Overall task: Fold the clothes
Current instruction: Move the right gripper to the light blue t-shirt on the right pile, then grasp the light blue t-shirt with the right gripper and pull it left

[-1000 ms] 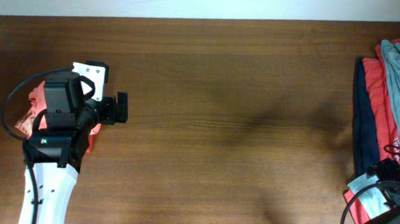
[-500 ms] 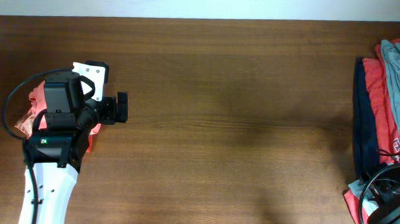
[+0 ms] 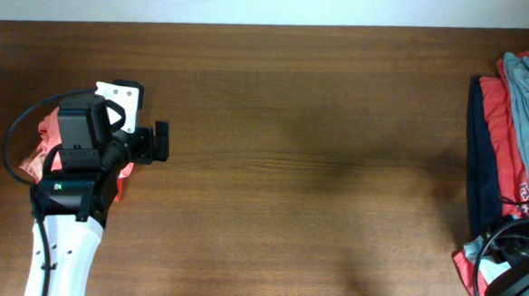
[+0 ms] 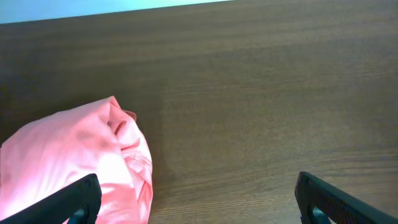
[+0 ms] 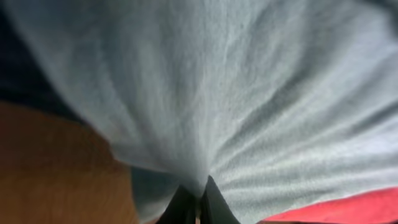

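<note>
Left pincer (image 4: pixel 198 190): fingers wide apart, nothing between them, high over the desk (image 3: pixel 319 151) at its left end.
Coral-red cloth (image 4: pixel 68 165): crumpled lump lying on the desk by the left finger; in the overhead view partly hidden under the left arm (image 3: pixel 60 237).
Right pincer (image 5: pixel 194 202): fingers drawn together, clamped on a gathered fold of the pale grey-blue T-shirt (image 5: pixel 249 93); creases fan out from the pinch.
Clothes pile (image 3: pixel 518 152): far right edge of the desk; grey-blue on top, coral-red shirts (image 3: pixel 500 124) beneath, navy shirt (image 3: pixel 478 177) on the inner side.
Right arm (image 3: pixel 517 270): near right corner, over the pile's near end.
</note>
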`<state>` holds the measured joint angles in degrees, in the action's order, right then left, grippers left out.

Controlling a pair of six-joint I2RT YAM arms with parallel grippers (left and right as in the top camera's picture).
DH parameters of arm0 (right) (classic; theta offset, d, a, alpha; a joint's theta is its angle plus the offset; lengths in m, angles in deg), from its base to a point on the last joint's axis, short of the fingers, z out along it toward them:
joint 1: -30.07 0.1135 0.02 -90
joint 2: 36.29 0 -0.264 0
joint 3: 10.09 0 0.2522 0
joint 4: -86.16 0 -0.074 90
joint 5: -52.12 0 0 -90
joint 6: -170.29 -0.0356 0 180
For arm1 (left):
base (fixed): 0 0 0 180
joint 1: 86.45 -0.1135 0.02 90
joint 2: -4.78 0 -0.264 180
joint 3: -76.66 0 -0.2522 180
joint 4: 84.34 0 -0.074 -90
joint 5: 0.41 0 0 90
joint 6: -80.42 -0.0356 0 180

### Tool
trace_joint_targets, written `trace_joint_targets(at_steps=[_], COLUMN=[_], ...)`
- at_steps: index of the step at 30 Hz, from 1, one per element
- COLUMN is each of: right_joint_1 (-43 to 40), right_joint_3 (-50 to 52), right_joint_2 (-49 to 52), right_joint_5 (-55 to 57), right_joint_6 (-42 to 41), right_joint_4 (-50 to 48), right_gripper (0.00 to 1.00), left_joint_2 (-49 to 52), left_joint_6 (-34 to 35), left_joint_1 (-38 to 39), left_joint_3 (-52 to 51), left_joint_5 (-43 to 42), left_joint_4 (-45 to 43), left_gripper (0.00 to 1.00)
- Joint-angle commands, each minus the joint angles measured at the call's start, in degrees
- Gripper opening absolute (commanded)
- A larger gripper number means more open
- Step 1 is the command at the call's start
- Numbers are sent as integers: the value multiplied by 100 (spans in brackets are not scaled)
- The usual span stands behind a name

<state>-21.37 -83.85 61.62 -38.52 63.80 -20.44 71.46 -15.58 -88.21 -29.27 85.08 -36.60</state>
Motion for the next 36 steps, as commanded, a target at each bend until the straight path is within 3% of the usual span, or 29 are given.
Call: trace_joint_targets(at_steps=[1,18,36], right_joint_1=[151,1622,1628], right_joint_3=[-380,-693,-693], right_joint_2=[-426,-1029,-1029], right_joint_5=[-129,4,70], right_joint_6=[22,271,271], right_joint_4=[177,398,356], right_gripper=[4,7,9], left_joint_2=[42,42,42], left_joint_6=[37,37,37], left_joint_1=[-28,-28,-28], left_joint_3=[140,140,140], left_joint_5=[-90,-90,-90], left_joint_4=[-61,-92,-92], left_gripper=[99,99,99])
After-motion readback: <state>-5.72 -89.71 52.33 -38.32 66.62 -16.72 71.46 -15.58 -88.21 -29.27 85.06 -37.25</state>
